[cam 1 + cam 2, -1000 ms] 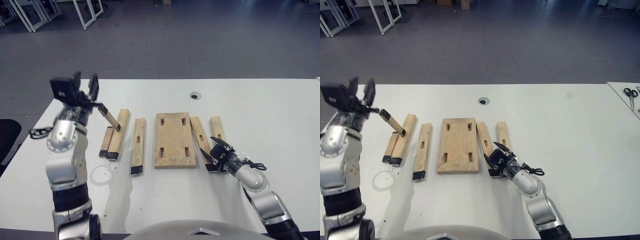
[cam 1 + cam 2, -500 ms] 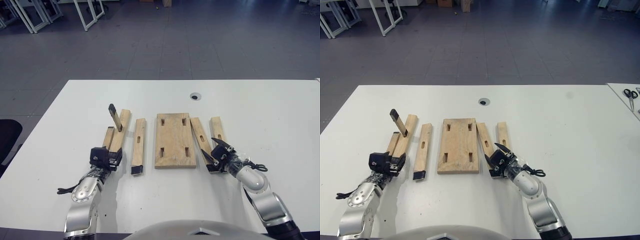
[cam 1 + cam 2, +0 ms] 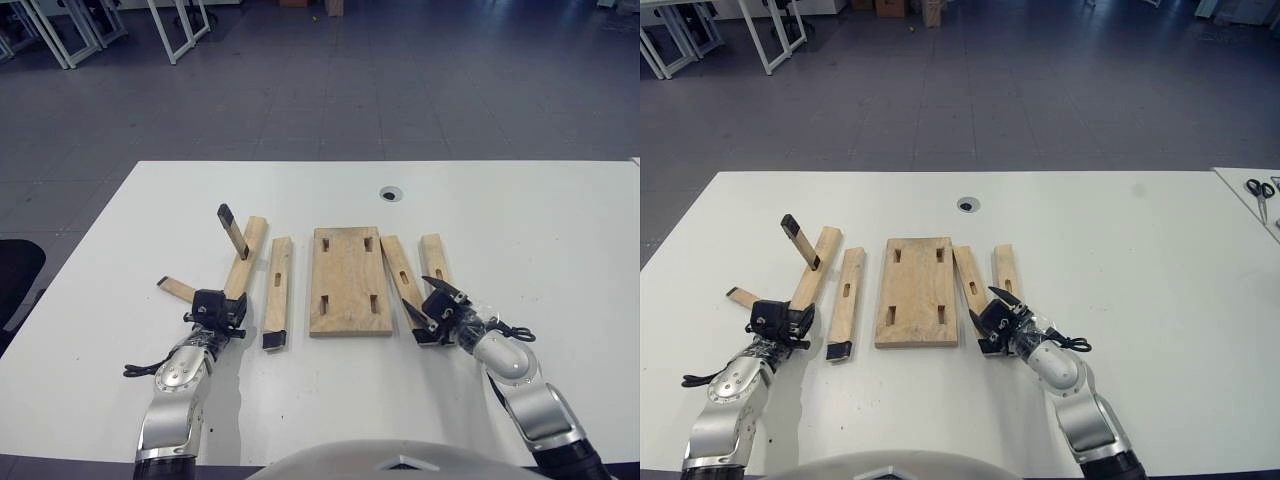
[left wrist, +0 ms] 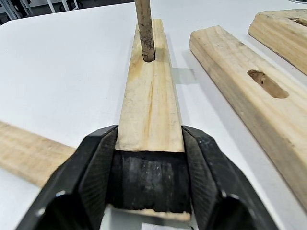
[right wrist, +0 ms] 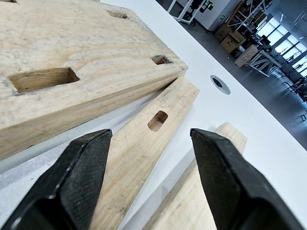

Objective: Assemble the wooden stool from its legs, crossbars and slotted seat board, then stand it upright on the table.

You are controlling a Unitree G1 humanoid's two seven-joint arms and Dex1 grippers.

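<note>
Table (image 3: 560,220): plain white. One small dark round hole (image 3: 389,192) beyond the seat board.

Seat board (image 3: 348,280): pale yellow-tan wood with fine lengthwise grain and four darker brown slots.

Near-left leg (image 3: 276,285), just left of the seat board: same pale wood, one dark slot, black cap (image 3: 272,340) on its near end.

Far-left leg (image 4: 149,110): pale wood, darker streak down the middle, black near end.

Crossbar (image 3: 232,230), standing in the far-left leg: tan, black tip.

Loose stick (image 3: 175,289), farthest left of the seat board: light tan.

Near-right leg (image 3: 398,270) and far-right leg (image 3: 433,255): pale wood; dark slot on the near-right one.

Left gripper (image 3: 222,308) and right gripper (image 3: 432,310): black.

Floor (image 3: 400,80), beyond the table: dark grey with a faint tile grid.
</note>
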